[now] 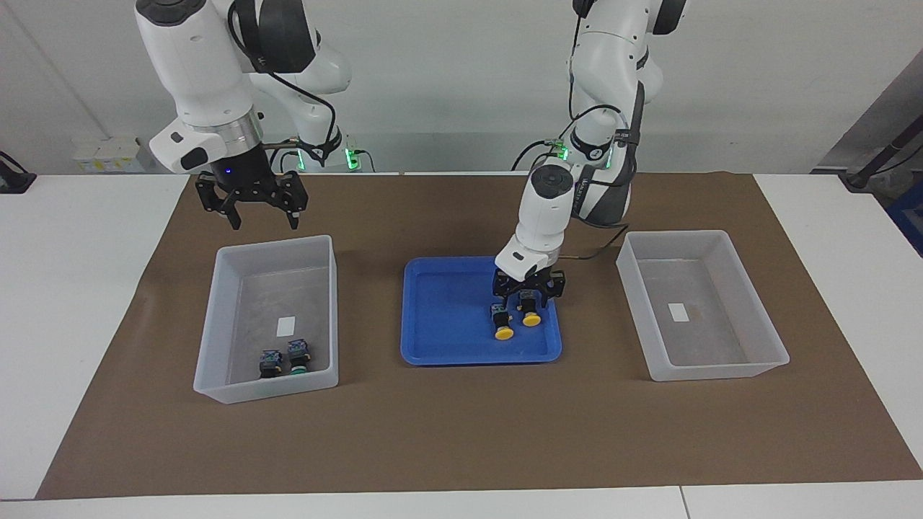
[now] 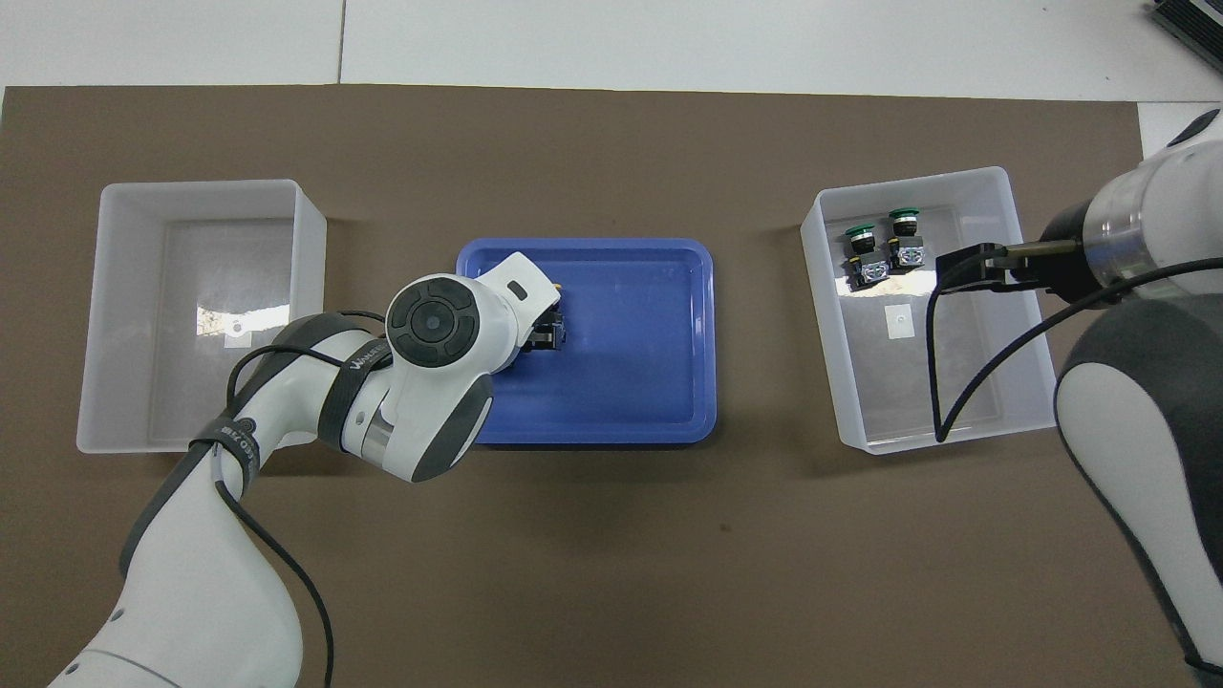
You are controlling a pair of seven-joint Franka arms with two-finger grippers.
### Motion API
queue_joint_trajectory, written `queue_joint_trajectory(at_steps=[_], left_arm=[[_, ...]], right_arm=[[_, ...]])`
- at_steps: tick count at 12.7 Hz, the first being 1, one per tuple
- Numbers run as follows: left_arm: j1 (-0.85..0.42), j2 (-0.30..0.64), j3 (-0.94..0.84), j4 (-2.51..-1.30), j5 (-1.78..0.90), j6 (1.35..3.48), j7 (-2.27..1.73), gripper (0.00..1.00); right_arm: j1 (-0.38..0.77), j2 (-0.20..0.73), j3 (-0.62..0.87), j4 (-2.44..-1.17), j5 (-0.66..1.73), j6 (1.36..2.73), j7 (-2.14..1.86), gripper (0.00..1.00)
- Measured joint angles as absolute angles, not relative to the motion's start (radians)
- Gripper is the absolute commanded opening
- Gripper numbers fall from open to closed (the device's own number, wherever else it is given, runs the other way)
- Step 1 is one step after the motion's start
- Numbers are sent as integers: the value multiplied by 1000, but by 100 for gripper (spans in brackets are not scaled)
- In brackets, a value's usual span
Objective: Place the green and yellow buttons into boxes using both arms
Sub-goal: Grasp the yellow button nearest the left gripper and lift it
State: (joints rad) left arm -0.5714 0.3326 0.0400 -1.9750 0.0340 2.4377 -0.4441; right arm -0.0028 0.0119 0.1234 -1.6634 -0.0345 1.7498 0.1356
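Observation:
Two yellow buttons point(image 1: 502, 322) point(image 1: 532, 313) lie in the blue tray point(image 1: 447, 317), hidden under the left arm in the overhead view. My left gripper point(image 1: 528, 294) is down in the tray, open, its fingers either side of the body of the yellow button nearer the robots. Two green buttons point(image 1: 270, 362) point(image 1: 298, 356) lie in the box point(image 1: 267, 387) at the right arm's end; they also show in the overhead view point(image 2: 860, 236) point(image 2: 903, 219). My right gripper point(image 1: 263, 213) is open and empty, raised over that box. The box point(image 1: 721, 367) at the left arm's end is empty.
A brown mat point(image 1: 461, 432) covers the table's middle, with both boxes and the tray point(image 2: 631, 354) in a row on it. The empty box point(image 2: 91, 382) and the box with green buttons point(image 2: 941, 435) stand at the two ends.

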Motion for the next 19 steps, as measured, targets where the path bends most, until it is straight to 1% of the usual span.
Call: queue_joint_trajectory(at_steps=[2,4,6,7,9,10,15,17,19], left_arm=[[-580,333,39,-2003,35,2469,-441,80],[-587,337,39,-2040,35,2501,-441,69],[-588,335,41,-2042,38,2507,-440,55],[-588,333,42,-2042,38,2507,-439,42],[-587,332,44,-2042,38,2508,-439,12],[-587,328,45,-2042,38,2507,-438,0],[-581,331,50,-2029,38,2506,-438,0],[-573,336,61,-1987,38,2468,-438,0],[-550,337,64,-1912,38,2384,-436,0]], right_arm=[[-6,9,121,-1663,-35,1726,136,100],[-6,2,121,-1665,-34,1712,136,100],[-5,-21,121,-1679,-34,1674,136,100],[-1,-31,117,-1687,-34,1668,136,100],[22,-44,93,-1701,-34,1667,136,100],[24,-46,87,-1704,-33,1667,136,100],[25,-45,85,-1715,-33,1667,135,100],[25,-45,84,-1717,-33,1667,135,100],[25,-45,82,-1718,-33,1667,135,100]])
